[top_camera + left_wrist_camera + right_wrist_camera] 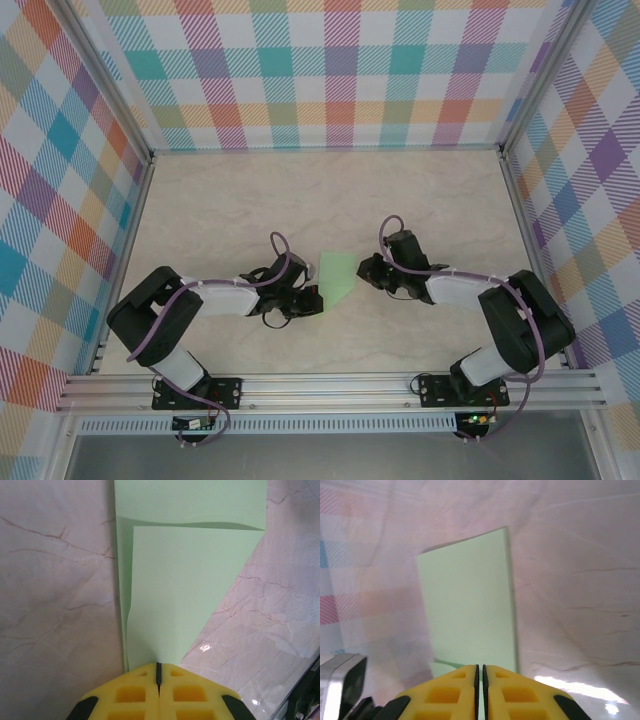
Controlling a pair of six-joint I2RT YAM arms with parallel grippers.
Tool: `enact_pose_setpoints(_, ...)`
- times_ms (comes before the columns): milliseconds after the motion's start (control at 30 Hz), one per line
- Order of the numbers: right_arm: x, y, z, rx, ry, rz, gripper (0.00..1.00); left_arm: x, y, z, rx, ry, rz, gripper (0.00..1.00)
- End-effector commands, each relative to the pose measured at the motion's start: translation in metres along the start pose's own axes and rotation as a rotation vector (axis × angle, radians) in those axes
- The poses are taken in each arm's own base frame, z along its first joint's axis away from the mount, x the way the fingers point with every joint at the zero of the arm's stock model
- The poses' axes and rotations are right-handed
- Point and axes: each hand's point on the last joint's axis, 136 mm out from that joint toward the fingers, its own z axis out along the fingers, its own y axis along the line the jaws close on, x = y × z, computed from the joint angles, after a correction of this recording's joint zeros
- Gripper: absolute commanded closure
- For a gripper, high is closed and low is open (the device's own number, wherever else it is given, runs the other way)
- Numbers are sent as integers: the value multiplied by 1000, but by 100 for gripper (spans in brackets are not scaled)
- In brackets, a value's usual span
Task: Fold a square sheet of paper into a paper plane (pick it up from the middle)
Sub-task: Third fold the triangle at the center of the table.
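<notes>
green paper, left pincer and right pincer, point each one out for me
green paper (337,275): top external view, middle of the sheet's flat face
left pincer (158,669): left wrist view, seam between its yellow fingertips
right pincer (480,670): right wrist view, slit between its yellow fingertips

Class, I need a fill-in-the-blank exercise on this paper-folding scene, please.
The square sheet of paper is pale ____.
One part of it is already ____ over.
It lies on a ____-patterned tabletop.
The left gripper is ____ at its tip.
Missing words: green; folded; marble; yellow.
</notes>
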Motion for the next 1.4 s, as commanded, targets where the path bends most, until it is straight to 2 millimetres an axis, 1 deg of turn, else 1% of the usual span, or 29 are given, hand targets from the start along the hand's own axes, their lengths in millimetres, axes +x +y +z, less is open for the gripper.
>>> enact_pose_setpoints(0,17,28,6,-56,68,-48,87,26,39,3,-134,68,-26,100)
enact_pose_setpoints(100,33,30,17,-52,130,-22,89,25,37,3,-127,68,-23,99)
enact_pose_setpoints(167,39,34,24,-74,156,-23,89,25,36,2,-124,70,-17,99)
enact_pose_setpoints(200,42,32,28,-68,168,-24,89,26,36,2,-122,74,-12,98)
enact_pose_setpoints(300,47,21,38,-30,196,-14,90,27,34,1,-116,84,1,98)
enact_pose_setpoints(400,52,2,45,63,228,11,93,27,30,0,-101,88,12,97)
enact_pose_setpoints(533,57,-17,47,119,234,34,93,25,25,-4,-94,91,26,96)
enact_pose_setpoints(600,58,-23,46,150,229,37,94,24,19,-10,-83,80,35,95)
enact_pose_setpoints(667,57,-23,45,155,229,32,94,21,14,-19,-78,59,45,95)
enact_pose_setpoints(767,59,-25,44,170,240,20,94,13,0,-33,-37,6,47,94)
enact_pose_setpoints(833,58,-25,43,174,239,15,94,7,-13,-37,6,-21,45,93)
enact_pose_setpoints(933,58,-25,43,175,240,13,94,0,-31,-35,77,-20,37,92)
enact_pose_setpoints(1000,58,-25,43,177,240,17,94,-3,-36,-29,89,-2,27,91)
enact_pose_setpoints(1067,58,-25,43,177,239,17,94,-3,-34,-20,79,18,15,91)
enact_pose_setpoints(1200,59,-27,42,184,239,17,94,4,-19,-5,48,59,-27,91)
enact_pose_setpoints(1267,60,-28,41,191,240,17,94,12,-9,-3,28,73,-42,92)
enact_pose_setpoints(1367,59,-28,41,189,239,15,93,28,8,-6,-3,89,-52,92)
